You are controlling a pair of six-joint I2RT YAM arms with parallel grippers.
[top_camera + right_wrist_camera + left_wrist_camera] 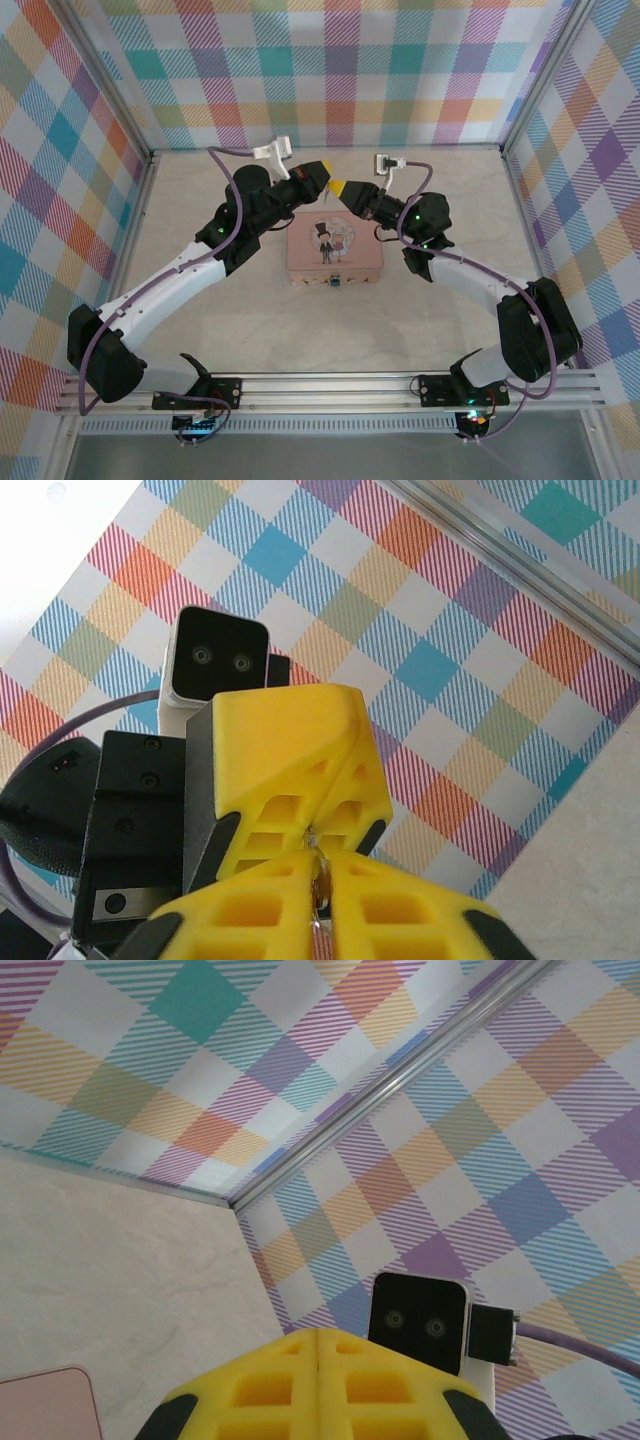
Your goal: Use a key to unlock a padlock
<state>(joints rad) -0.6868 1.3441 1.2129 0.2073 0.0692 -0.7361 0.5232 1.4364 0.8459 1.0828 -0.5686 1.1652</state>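
Your left gripper (318,1345) pinches likely key; right gripper (320,865) slightly open around it. Padlock (335,279) lies 6 o'clock from both tips, on pink tin (305,255) near edge.

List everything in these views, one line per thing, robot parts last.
pink tin: one, pink with a cartoon couple on the lid, table centre
fitting: one, dark bluish, on the tin's near wall; too small to identify
metal piece: one, silvery, thin, pinched in the left gripper; key or padlock, cannot tell
table: one, pale marbled
walls: three, multicoloured plaid, around the table
rail: one, silver, near edge
left gripper: one, yellow, shut, tip meeting the right gripper above the tin's far edge
right gripper: one, yellow, slightly open around the metal piece
wrist cameras: two, white and black
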